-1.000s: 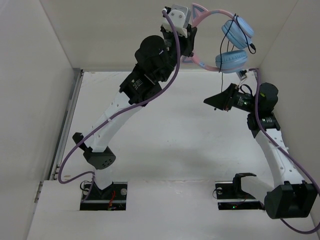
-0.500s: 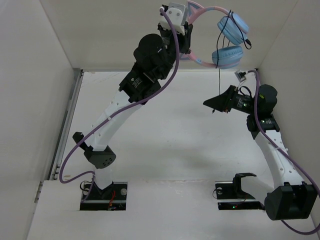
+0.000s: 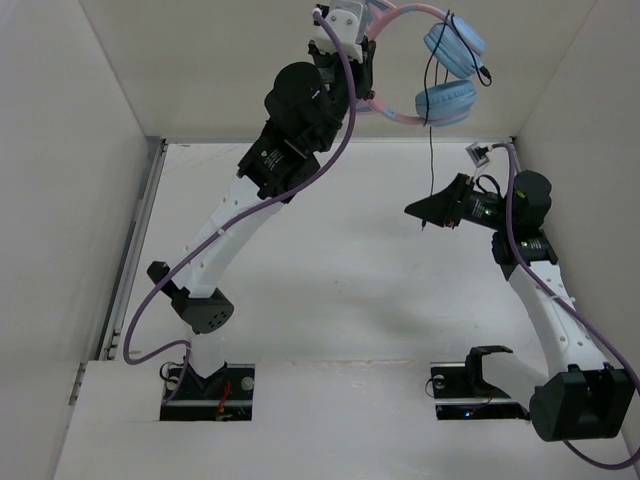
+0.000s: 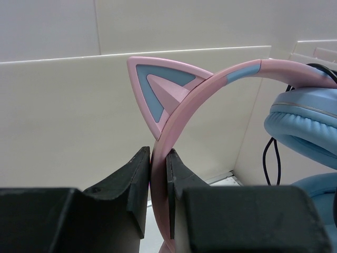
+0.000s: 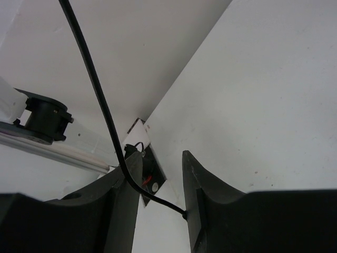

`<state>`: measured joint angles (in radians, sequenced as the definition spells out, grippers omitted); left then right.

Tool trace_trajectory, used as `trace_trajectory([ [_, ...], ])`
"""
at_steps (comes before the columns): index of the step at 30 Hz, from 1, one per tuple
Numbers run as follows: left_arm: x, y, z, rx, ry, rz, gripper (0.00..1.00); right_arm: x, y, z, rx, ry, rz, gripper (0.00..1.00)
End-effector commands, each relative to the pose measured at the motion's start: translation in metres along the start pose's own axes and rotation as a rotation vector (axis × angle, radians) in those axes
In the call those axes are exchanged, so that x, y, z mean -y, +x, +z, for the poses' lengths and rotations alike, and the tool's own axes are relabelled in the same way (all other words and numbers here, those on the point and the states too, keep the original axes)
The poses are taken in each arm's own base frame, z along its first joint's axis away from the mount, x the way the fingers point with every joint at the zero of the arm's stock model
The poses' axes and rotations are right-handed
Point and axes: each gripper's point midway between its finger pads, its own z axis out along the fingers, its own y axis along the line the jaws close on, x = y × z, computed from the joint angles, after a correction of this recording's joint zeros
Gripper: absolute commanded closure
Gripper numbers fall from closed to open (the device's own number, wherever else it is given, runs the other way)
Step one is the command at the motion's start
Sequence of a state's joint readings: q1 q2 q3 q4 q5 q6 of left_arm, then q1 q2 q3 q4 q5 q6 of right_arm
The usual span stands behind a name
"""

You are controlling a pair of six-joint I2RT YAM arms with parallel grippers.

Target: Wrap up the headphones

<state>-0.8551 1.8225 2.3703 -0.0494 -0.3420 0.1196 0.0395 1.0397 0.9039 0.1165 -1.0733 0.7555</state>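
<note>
left end effector (image 4: 158, 179) shifted, headphones (image 3: 447, 100) farther back and leftward, cable (image 3: 431, 160) hanging straighter

I see a white table (image 3: 340, 290) with the left arm base (image 3: 205, 385) and right arm base (image 3: 470, 395) set at its near edge. A purple cable (image 3: 130, 352) loops by the near-left corner.

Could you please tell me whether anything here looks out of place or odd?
Nothing looks damaged, but the black cable hangs loose from the headphones, held aloft by the left gripper, and passes through the open right gripper.
</note>
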Motion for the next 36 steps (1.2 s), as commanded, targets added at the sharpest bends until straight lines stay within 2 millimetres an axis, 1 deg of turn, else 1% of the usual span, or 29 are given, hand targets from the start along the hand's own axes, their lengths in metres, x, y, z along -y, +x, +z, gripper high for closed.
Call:
trace_trajectory([
  [1, -0.016, -0.078, -0.01, 0.215, -0.034, -0.096, 0.99, -0.015, -0.002, -0.002, 0.005, -0.031, -0.067, 0.58],
  [3, -0.018, -0.077, -0.009, 0.215, -0.04, -0.091, 0.99, -0.016, -0.002, -0.003, 0.008, -0.029, -0.075, 0.59],
  [4, -0.02, -0.076, -0.008, 0.215, -0.047, -0.089, 0.99, -0.016, -0.002, -0.003, 0.007, -0.028, -0.078, 0.62],
  [6, -0.022, -0.074, -0.006, 0.213, -0.058, -0.083, 0.99, -0.017, -0.003, -0.003, 0.007, -0.028, -0.091, 0.69],
  [8, -0.022, -0.07, -0.005, 0.207, -0.064, -0.078, 0.99, -0.017, -0.005, -0.002, 0.005, -0.022, -0.1, 0.78],
  [10, -0.023, -0.063, -0.003, 0.191, -0.075, -0.07, 0.99, -0.017, -0.011, -0.002, 0.005, -0.003, -0.118, 0.87],
  [12, -0.024, -0.053, 0.0, 0.175, -0.087, -0.056, 0.99, -0.014, -0.019, -0.002, 0.007, 0.039, -0.14, 0.91],
  [15, -0.028, -0.035, 0.006, 0.146, -0.107, -0.025, 0.99, -0.01, -0.025, -0.004, -0.018, 0.117, -0.209, 0.92],
  [20, -0.036, -0.001, 0.014, 0.091, -0.144, 0.022, 0.99, -0.008, -0.031, -0.009, -0.083, 0.239, -0.349, 0.92],
  [24, -0.037, 0.021, 0.02, 0.058, -0.156, 0.057, 0.99, -0.008, -0.038, -0.016, -0.131, 0.325, -0.476, 0.91],
  [26, -0.039, 0.031, 0.023, 0.045, -0.165, 0.073, 0.99, -0.008, -0.036, -0.017, -0.169, 0.352, -0.537, 0.9],
  [28, -0.04, 0.04, 0.026, 0.033, -0.171, 0.086, 0.99, -0.005, -0.03, -0.018, -0.215, 0.374, -0.578, 0.9],
  [32, -0.037, 0.055, 0.028, 0.008, -0.166, 0.104, 0.99, 0.006, -0.02, -0.021, -0.322, 0.429, -0.68, 0.89],
  [34, -0.033, 0.064, 0.028, -0.01, -0.157, 0.119, 0.99, 0.012, -0.022, -0.024, -0.377, 0.477, -0.779, 0.89],
  [36, -0.03, 0.076, 0.027, -0.034, -0.147, 0.129, 0.99, 0.016, -0.029, -0.027, -0.412, 0.523, -0.881, 0.89],
])
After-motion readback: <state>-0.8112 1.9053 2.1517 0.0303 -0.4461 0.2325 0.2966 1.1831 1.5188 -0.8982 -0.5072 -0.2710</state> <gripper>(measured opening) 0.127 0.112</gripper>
